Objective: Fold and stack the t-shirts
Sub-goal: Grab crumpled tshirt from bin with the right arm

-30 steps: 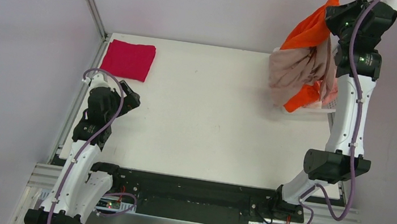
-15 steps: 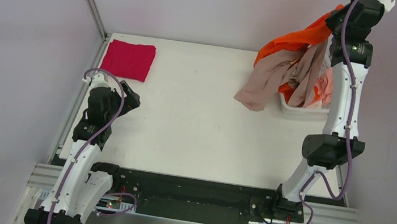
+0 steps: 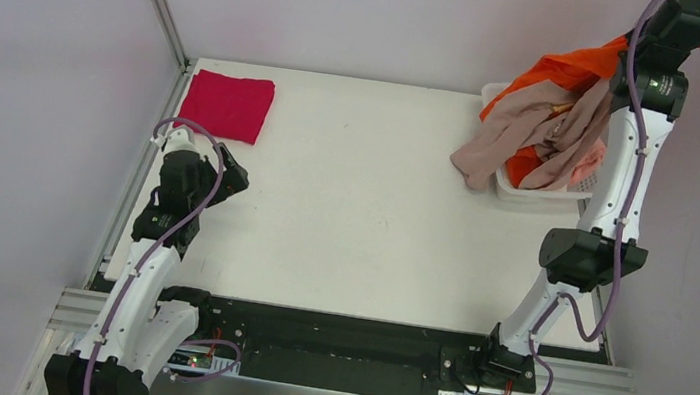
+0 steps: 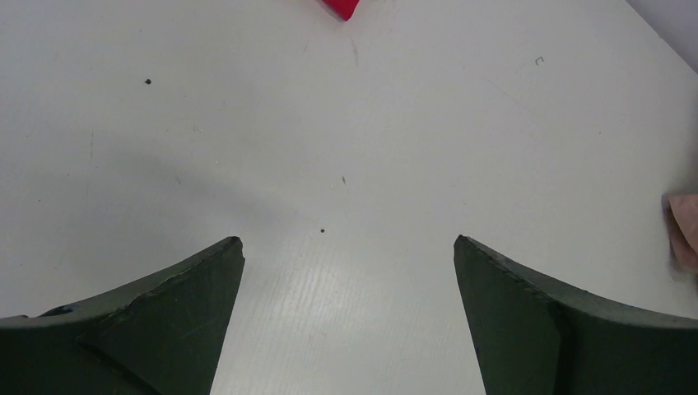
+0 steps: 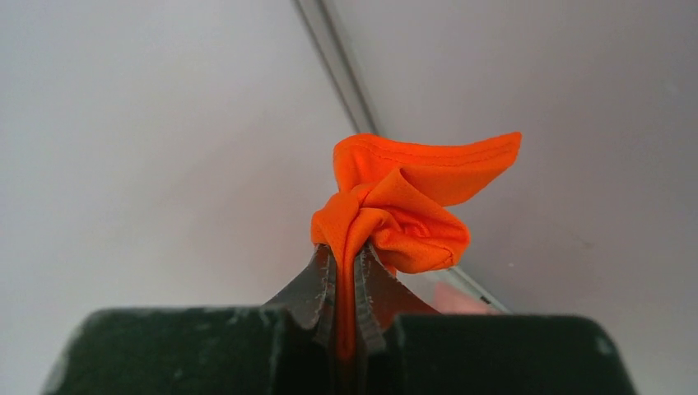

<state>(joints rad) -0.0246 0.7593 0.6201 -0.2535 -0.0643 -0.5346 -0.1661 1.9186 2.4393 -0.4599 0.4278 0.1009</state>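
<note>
One crumpled orange tee (image 5: 403, 214) bunches in the right jaws while left jaws gape over smooth table (image 4: 329, 123)

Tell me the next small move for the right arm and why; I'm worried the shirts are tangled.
Probably lower the right gripper a little and let the shirts go over the basket: it is shut on the orange t-shirt while the dusty-pink t-shirt hangs tangled with it over the basket rim. That may let them come apart before moving over the table.

Bright orange tee (image 5: 405, 218) (crimson tee (image 3: 227, 105), plain)
</note>
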